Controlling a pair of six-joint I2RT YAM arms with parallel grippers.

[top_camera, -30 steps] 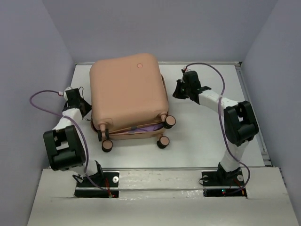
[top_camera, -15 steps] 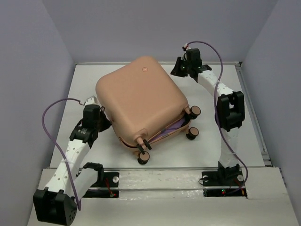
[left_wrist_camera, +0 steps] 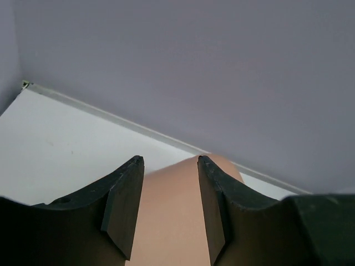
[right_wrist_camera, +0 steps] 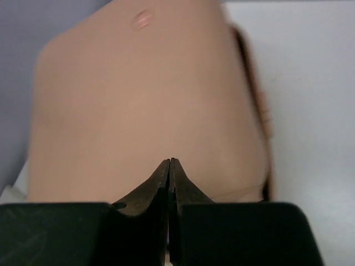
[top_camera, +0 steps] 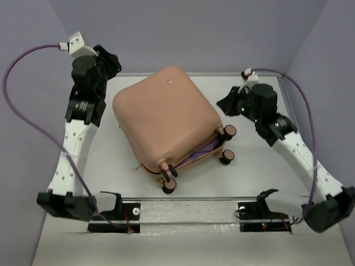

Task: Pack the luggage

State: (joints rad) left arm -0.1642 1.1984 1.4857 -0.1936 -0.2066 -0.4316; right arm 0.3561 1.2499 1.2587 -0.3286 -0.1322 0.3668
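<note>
Both arms have lifted off the luggage (top_camera: 166, 119): lid down, purple cloth (top_camera: 202, 148) peeking from its seam, so zipping seems left. Left tool (left_wrist_camera: 169, 166) gapes empty; right tool (right_wrist_camera: 170, 166) is pinched closed on nothing.

Peach-pink luggage (top_camera: 163, 119) — black-and-pink wheels (top_camera: 229, 131), purple cloth (top_camera: 201, 150), white table (top_camera: 266, 166)
</note>
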